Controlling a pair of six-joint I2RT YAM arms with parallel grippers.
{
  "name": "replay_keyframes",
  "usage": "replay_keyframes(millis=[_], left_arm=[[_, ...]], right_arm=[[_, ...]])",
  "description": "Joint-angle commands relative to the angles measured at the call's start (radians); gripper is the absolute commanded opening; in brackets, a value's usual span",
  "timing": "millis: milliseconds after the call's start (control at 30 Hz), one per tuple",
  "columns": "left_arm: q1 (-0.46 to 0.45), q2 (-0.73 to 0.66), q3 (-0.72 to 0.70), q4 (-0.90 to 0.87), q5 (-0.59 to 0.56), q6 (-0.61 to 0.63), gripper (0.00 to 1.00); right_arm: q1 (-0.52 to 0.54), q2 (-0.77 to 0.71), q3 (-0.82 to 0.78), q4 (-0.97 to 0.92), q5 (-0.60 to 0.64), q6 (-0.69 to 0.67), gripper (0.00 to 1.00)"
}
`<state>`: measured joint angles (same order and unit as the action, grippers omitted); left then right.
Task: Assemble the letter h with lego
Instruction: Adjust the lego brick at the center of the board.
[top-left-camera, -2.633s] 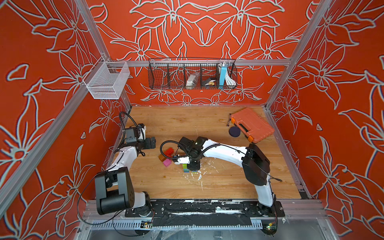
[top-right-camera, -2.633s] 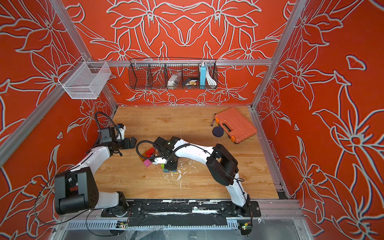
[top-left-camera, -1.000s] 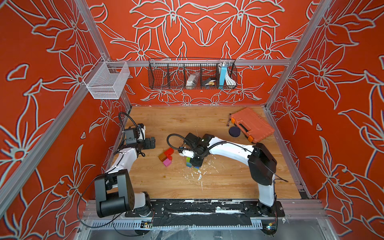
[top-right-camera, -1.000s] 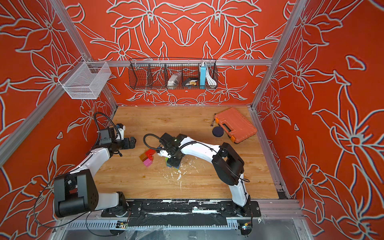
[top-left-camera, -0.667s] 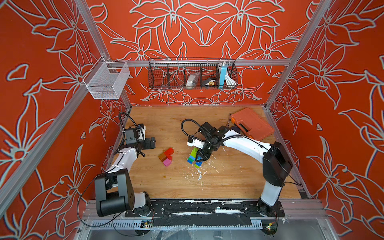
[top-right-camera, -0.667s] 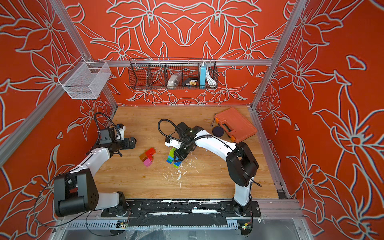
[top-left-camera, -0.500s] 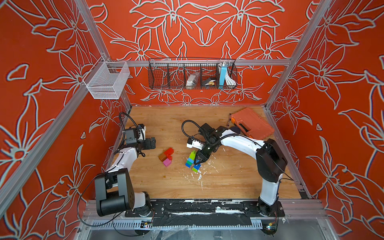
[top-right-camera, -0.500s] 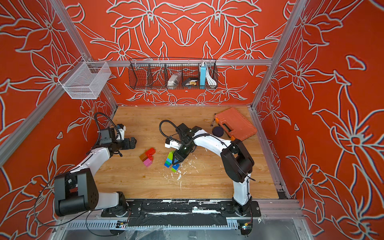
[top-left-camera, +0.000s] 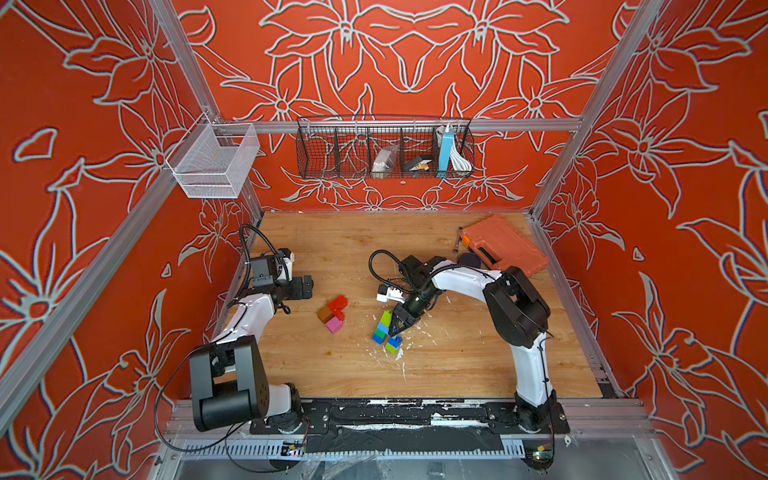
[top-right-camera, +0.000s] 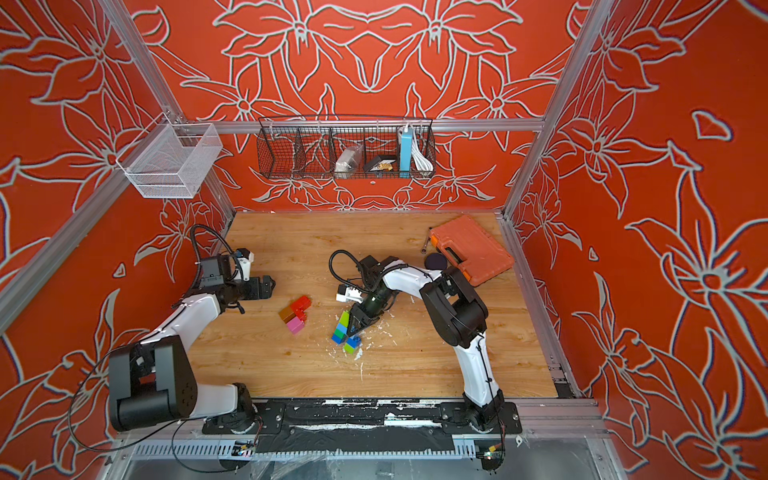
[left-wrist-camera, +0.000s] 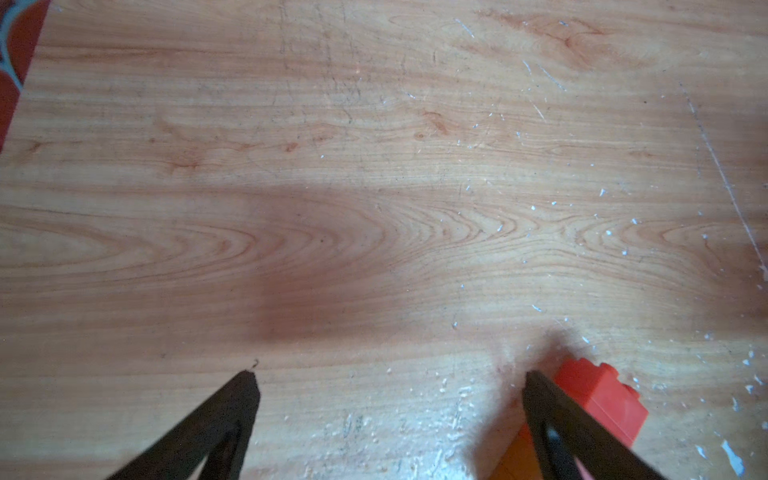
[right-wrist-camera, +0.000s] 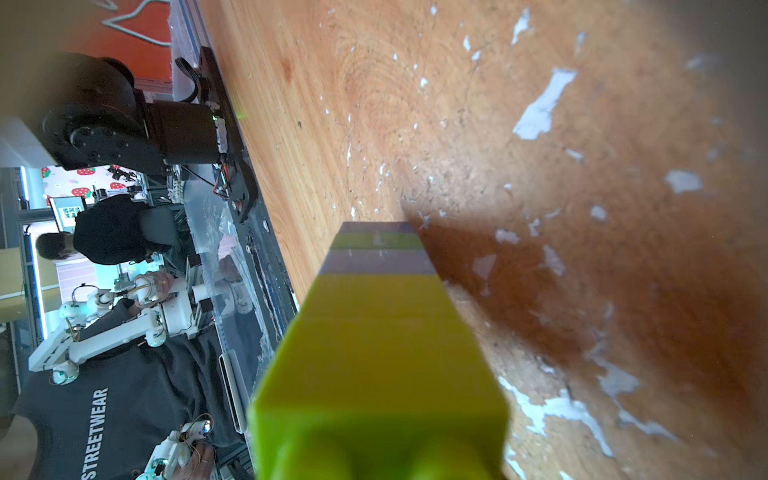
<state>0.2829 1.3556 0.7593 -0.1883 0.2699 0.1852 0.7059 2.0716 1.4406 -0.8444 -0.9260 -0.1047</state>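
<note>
Beside right gripper (top-left-camera: 398, 326) lies lego stack (top-left-camera: 382, 328) (multicoloured).

A: Which colours on the lego stack (top-left-camera: 383, 329)?
B: I see lime green, blue, darker green — wrist view is blurry, so possibly more. The lego cluster (top-left-camera: 333, 312): red, brown, pink. Walls (top-left-camera: 415, 62): orange-red, pale flower outlines.

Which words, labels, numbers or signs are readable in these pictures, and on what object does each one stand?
"STREETWEAR": white letters on the dark T-shirt of a person outside the cell, seen in the right wrist view.
Items in the wire basket: any labels are too small to read.
Orange case: no readable marking.
</note>
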Motion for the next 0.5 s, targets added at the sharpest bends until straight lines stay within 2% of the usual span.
replay_keyframes(millis=[0, 467], left_arm=[[0.007, 0.000, 0.023, -0.019, 0.043, 0.020, 0.99], [0.008, 0.013, 0.034, -0.033, 0.051, 0.025, 0.99]], right_arm=[[-0.011, 0.006, -0.020, 0.010, -0.034, -0.003, 0.41], [-0.043, 0.018, -0.038, 0.037, 0.089, 0.025, 0.47]])
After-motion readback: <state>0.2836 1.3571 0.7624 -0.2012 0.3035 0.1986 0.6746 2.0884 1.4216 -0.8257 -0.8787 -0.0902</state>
